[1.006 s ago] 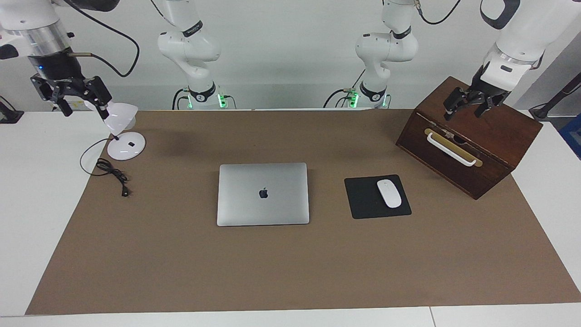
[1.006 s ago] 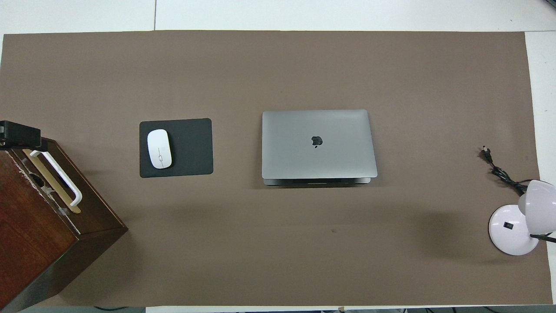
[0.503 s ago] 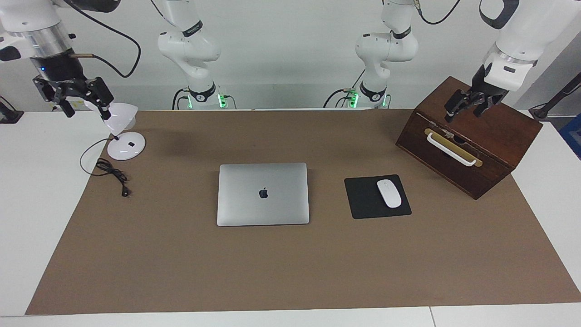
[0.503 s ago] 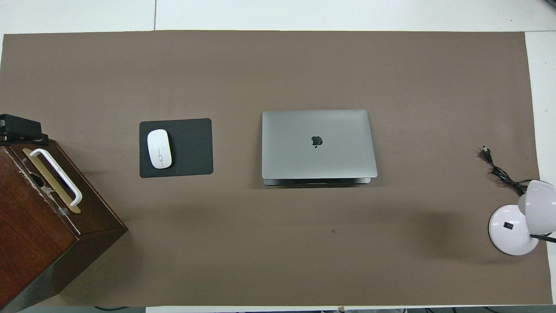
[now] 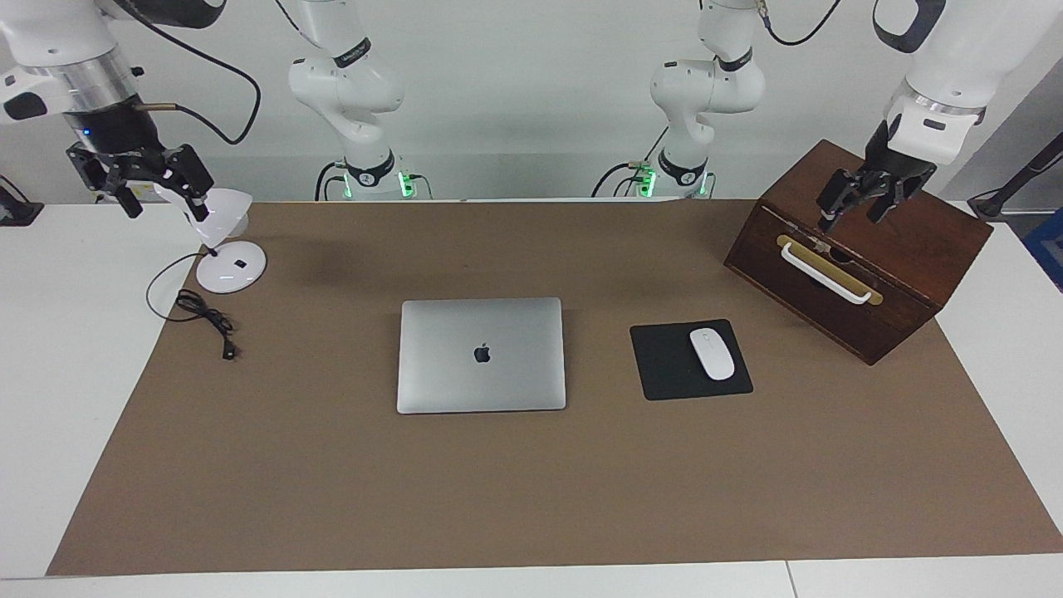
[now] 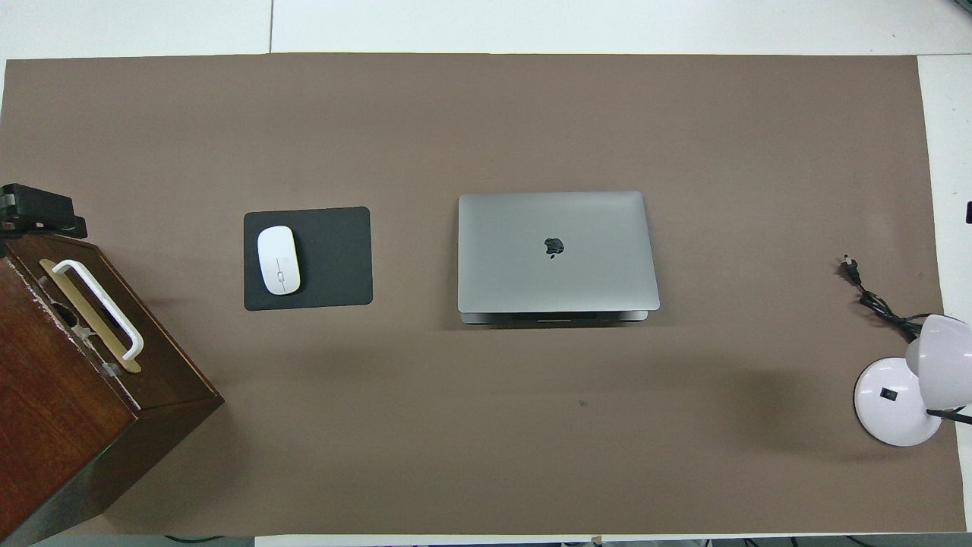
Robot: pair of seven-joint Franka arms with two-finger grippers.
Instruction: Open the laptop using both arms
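The laptop lies shut and flat in the middle of the brown mat, silver lid up with the dark logo at its centre. Neither gripper touches it. My left gripper hangs open over the top of the wooden box at the left arm's end, and its black body shows at the edge of the overhead view. My right gripper hangs open over the white desk lamp at the right arm's end. Only a sliver of it shows from overhead. Both hold nothing.
A dark wooden box with a white handle stands at the left arm's end. Between it and the laptop, a white mouse rests on a black mouse pad. The lamp and its black cable sit at the right arm's end.
The left gripper has shifted a little over the box and its fingers have drawn slightly closer. The right gripper has shifted slightly toward the lamp. The laptop has not moved.
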